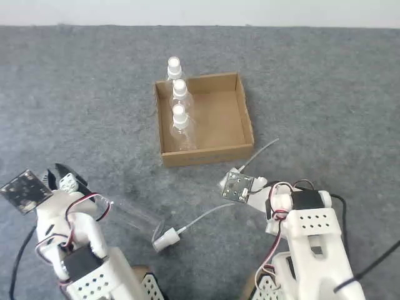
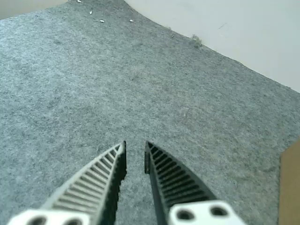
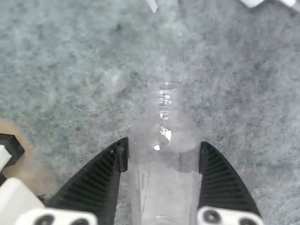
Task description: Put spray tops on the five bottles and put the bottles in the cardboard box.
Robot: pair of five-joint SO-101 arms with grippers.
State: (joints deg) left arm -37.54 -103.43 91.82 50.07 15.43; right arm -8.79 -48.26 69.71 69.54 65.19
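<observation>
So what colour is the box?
Plain brown. The cardboard box shows best in the high view.

A grey felt mat (image 1: 325,87) covers the whole work surface. A pale, plain surface (image 1: 200,11) runs along the mat's far edge, touching it. A few small white specks (image 2: 102,20) lie on the mat close to its edge, and a little tuft of fluff (image 2: 197,41) sits right on the mat's border. A blurred tan patch (image 3: 18,161) shows against the mat; what it is cannot be told.
</observation>
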